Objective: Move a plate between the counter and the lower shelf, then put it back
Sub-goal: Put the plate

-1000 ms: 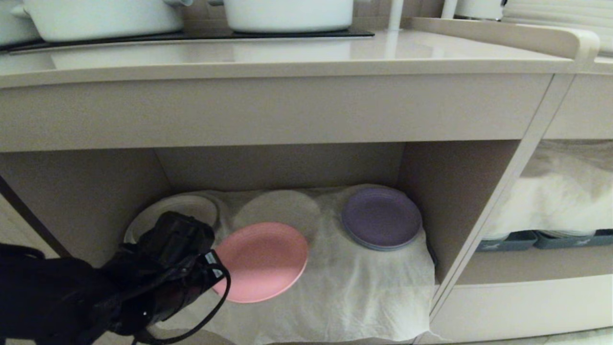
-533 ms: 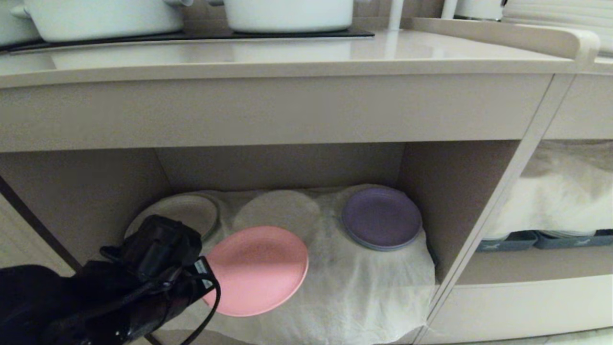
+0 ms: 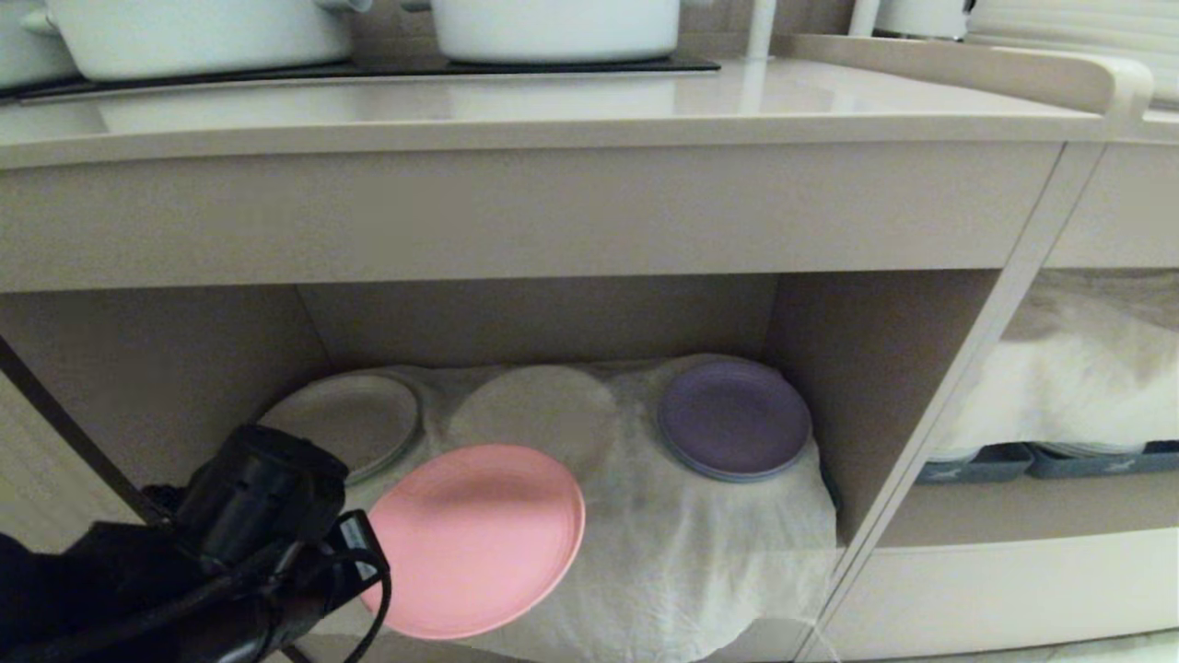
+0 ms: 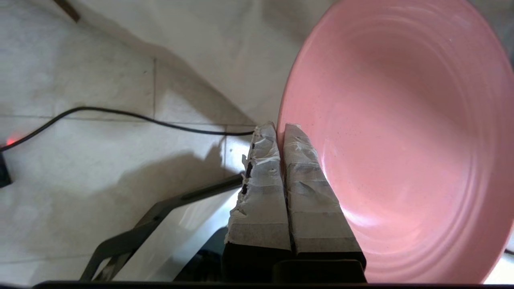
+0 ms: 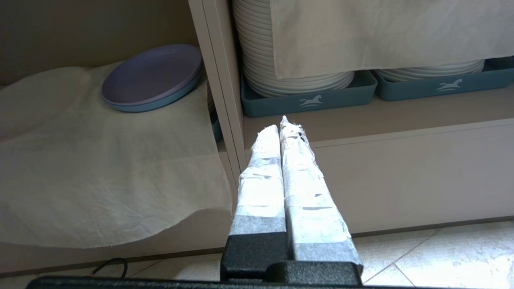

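Plate (image 3: pixel 474 539) first: we have it pinched by its left rim in our left gripper (image 4: pixel 280 129), fingers pressed together on the edge so the pink disc hangs out past the front edge of the lower shelf (image 3: pixel 728 562), tilted and clear of the white cloth (image 3: pixel 700 552). We judge an edge grip suits a flat, low-rimmed plate with no other purchase. Behind it, toward the shelf's back edge, two white plates (image 3: pixel 534 405) lie flat, and near the back right corner sits the purple plate (image 3: pixel 734 417), well apart. Overhead runs the counter (image 3: pixel 553 101), our likely destination. Our right gripper (image 5: pixel 282 124) waits parked outside the shelf's right post, fingers pressed together on nothing.
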